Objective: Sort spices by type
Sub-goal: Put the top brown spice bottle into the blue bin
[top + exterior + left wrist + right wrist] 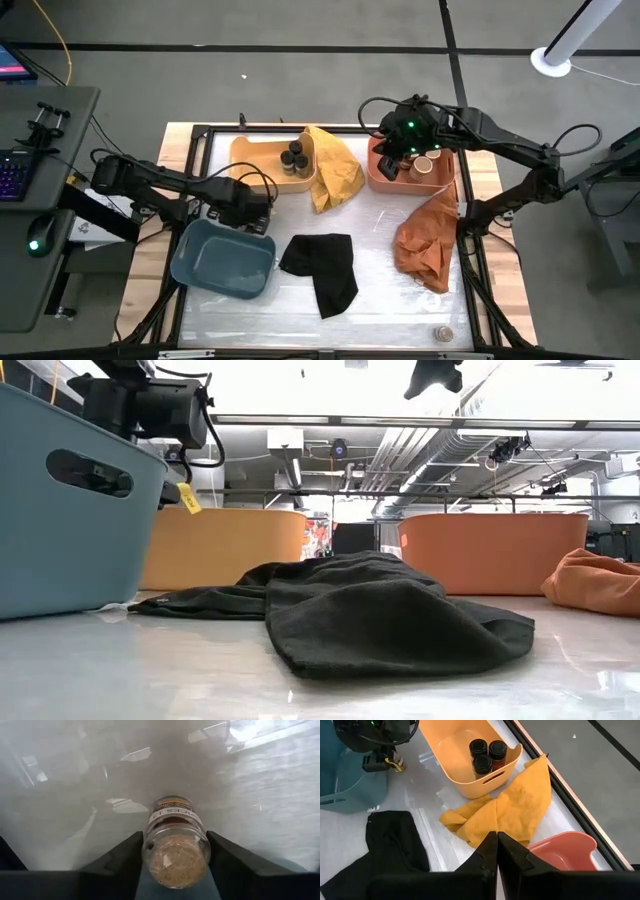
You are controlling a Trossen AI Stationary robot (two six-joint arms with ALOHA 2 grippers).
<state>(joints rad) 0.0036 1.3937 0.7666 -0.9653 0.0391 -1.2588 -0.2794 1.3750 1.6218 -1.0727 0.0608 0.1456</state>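
Left pincer (pixel 175 865) around clear cylindrical spice jar (pixel 175 845), grip unclear, right pincer (pixel 497 851) together

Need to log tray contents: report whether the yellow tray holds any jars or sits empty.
Not empty. The yellow tray holds three black-lidded jars, standing upright and clustered at one end.

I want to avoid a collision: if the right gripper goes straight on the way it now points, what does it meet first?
Probably the yellow cloth: the shut right gripper points at it from above, beside the coral tray. Depth is hard to judge.
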